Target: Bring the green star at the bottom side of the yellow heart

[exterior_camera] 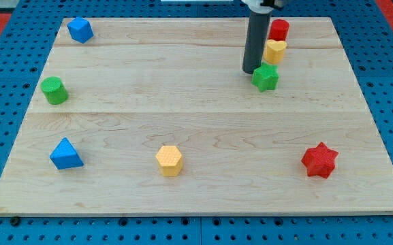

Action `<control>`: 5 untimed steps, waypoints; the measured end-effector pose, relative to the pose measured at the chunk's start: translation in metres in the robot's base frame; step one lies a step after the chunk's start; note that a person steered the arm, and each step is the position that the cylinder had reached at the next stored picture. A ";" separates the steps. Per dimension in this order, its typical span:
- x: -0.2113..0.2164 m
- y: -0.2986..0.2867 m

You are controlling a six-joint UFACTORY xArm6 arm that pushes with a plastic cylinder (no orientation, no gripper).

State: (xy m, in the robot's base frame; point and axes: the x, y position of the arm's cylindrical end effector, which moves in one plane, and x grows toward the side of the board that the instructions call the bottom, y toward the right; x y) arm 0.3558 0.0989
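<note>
The green star point(265, 77) lies near the view's top right, just below the yellow heart point(274, 51) and touching or nearly touching it. A red cylinder point(279, 30) stands just above the heart. My tip point(251, 71) rests on the board right at the star's left side, seemingly in contact with it. The dark rod rises from there toward the view's top.
A blue block point(80, 30) sits at the top left, a green cylinder point(54, 90) at the left edge, a blue triangle point(66, 154) at the bottom left, a yellow hexagon point(169, 160) at the bottom middle, a red star point(319, 160) at the bottom right.
</note>
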 end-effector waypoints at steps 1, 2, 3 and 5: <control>0.008 0.003; 0.009 -0.015; 0.016 -0.038; 0.033 -0.002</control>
State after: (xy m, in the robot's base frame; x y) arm 0.3891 0.0968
